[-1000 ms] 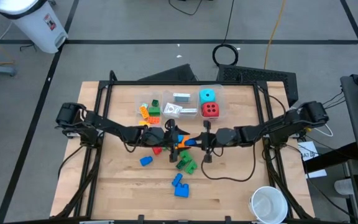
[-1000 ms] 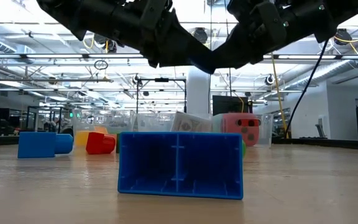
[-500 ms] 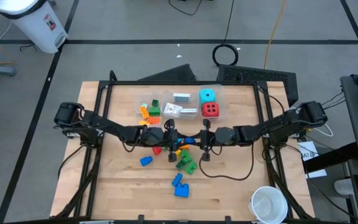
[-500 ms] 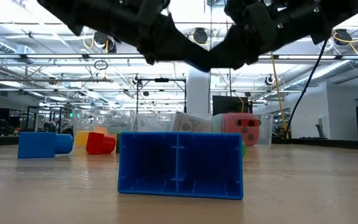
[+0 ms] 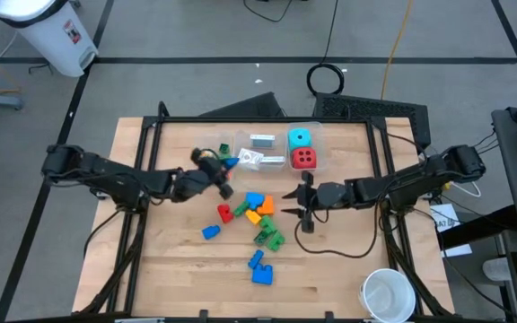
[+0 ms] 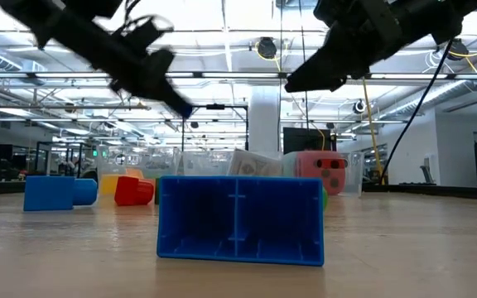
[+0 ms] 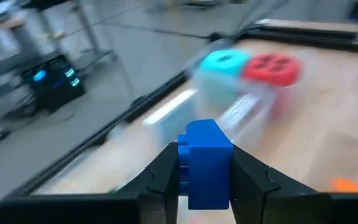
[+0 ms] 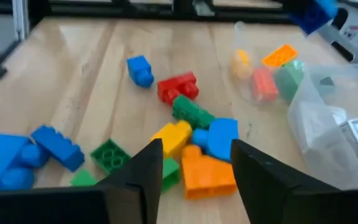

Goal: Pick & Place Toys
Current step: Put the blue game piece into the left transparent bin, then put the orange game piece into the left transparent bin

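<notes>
My left gripper (image 5: 223,167) is shut on a blue brick (image 7: 207,163) and holds it in the air beside the clear bins (image 5: 275,168). The bins hold a cyan die (image 5: 300,139), a red die (image 5: 304,159), cards (image 5: 260,141) and orange and green bricks (image 5: 215,160). My right gripper (image 8: 196,148) hangs open with nothing between its fingers, just right of a loose pile on the table: a red brick (image 8: 178,87), a yellow one (image 8: 173,137), an orange one (image 8: 207,174), a blue one (image 8: 219,137) and green ones (image 8: 191,112). My left gripper pinches the blue brick by two opposite sides (image 7: 190,169) between its two fingers (image 7: 166,177). The fingers come from the table's left, close to level and slanting slightly down. The brick sticks out past the fingertips and is lifted clear of the table and the bins.
More blue bricks lie nearer the front edge (image 5: 260,269) and to the left (image 5: 210,232). A white round cup (image 5: 388,294) stands at the near right corner. The black frame rails (image 5: 258,119) run along the table's far edge and sides.
Both grippers met over the pile with the blue brick between them. My left gripper has taken the brick and swung it toward the table's left and far edge, up to the bins. My right gripper has opened and drawn back a little toward the right edge.
</notes>
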